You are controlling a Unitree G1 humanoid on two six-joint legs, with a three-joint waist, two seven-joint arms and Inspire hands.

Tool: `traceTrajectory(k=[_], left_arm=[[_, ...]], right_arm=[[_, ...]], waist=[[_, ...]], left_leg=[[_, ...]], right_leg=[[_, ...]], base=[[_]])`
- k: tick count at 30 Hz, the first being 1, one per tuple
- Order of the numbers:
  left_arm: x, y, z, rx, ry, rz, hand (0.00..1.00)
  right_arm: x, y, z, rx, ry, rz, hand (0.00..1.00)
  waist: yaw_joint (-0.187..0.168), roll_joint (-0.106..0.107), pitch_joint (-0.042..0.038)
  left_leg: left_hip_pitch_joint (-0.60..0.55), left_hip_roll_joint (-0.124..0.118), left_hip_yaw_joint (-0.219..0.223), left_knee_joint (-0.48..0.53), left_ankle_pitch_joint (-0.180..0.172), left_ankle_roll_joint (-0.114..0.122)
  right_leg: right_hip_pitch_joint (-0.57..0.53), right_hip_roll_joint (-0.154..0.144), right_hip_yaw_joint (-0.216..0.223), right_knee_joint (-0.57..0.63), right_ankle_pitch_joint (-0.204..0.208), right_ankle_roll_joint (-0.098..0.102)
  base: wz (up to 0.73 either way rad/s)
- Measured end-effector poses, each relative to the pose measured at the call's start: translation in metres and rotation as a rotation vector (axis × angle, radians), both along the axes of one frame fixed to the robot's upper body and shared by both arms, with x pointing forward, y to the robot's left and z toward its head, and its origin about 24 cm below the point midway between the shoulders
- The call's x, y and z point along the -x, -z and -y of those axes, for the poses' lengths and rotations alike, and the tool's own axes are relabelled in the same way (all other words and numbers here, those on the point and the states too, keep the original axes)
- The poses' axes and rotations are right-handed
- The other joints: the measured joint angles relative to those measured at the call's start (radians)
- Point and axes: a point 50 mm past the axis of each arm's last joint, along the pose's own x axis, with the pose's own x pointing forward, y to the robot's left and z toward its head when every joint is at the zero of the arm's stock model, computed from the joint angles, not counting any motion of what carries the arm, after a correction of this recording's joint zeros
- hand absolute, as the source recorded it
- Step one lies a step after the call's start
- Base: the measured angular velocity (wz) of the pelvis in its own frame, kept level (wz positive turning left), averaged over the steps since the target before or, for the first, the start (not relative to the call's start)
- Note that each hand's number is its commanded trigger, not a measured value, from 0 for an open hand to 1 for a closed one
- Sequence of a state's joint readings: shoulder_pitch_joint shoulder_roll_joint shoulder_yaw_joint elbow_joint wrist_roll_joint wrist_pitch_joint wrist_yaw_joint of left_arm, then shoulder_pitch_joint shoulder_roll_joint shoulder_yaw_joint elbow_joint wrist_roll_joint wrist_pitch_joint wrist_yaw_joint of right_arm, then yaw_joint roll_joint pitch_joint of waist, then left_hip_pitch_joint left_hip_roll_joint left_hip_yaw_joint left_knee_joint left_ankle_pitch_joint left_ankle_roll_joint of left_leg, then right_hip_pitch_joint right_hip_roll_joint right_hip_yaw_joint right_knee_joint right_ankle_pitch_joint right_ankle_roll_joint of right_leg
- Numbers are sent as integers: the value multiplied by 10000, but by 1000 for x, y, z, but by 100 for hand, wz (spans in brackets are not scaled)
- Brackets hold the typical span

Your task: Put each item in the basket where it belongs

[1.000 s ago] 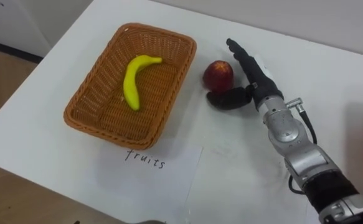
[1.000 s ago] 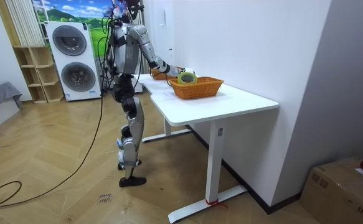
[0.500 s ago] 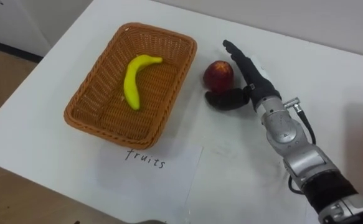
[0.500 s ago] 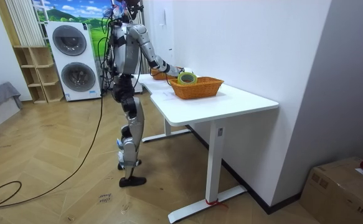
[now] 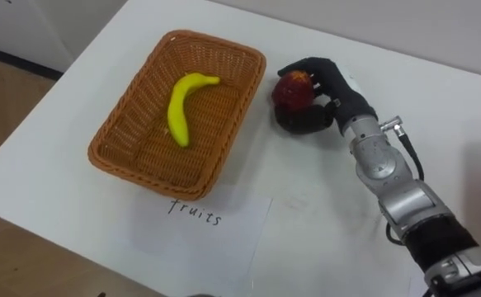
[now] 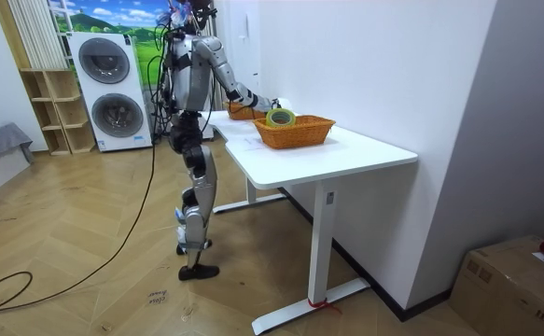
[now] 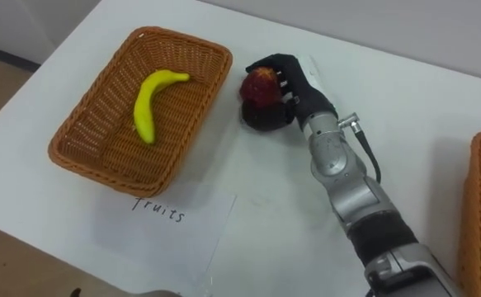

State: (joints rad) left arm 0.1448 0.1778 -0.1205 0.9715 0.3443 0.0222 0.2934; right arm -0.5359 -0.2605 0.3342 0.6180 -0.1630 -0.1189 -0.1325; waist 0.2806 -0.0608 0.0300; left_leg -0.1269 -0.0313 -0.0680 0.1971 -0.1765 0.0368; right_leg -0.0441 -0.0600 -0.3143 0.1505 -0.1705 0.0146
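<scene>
The right robot hand [image 5: 332,89], upper centre, grips the red fruit [image 5: 291,91] beside its basket [image 5: 141,175], presumably to lift it in.

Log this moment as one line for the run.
right hand shut on apple | apple beside basket | banana in basket
</scene>
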Motion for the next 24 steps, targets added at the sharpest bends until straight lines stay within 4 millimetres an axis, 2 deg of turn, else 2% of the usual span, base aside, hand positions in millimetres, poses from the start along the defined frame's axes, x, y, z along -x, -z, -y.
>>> traceTrajectory(k=[8,15,19,22,23,24], left_arm=[[-3,-1,0,-2,6,81,0],[-4,-1,0,-16,-23,157,0],[3,0,-1,-115,-104,54,0],[12,1,-3,-164,-258,-109,0],[15,1,-5,-186,-406,-117,0],[18,0,-7,-237,-556,-110,0]], right_arm=[[0,1,-1,99,10,45,100],[3,3,-3,44,-240,-176,100],[14,11,-4,-112,-399,-390,100],[18,11,-4,-147,-502,-286,100],[21,11,-4,-86,-527,-225,100],[23,10,-3,-10,-550,-182,100]], waist=[[-18,-30,12],[-57,-117,-52],[-249,-122,-56],[-545,-134,-72],[-675,-162,-114],[-762,-171,-119]], left_leg=[[28,0,82,-59,0,0],[176,-13,76,-93,0,0],[529,-15,34,-119,0,0],[695,-13,77,-161,0,0],[731,-13,72,-168,0,0],[821,-5,70,-199,0,0]], right_leg=[[12,-7,-10,0,0,0],[130,-22,54,2,0,0],[488,-29,104,-2,0,0],[640,-29,106,-9,0,1],[667,-30,137,-9,0,1],[726,-25,141,-8,0,1]], base=[[1],[1],[3],[1],[-4],[-5]])
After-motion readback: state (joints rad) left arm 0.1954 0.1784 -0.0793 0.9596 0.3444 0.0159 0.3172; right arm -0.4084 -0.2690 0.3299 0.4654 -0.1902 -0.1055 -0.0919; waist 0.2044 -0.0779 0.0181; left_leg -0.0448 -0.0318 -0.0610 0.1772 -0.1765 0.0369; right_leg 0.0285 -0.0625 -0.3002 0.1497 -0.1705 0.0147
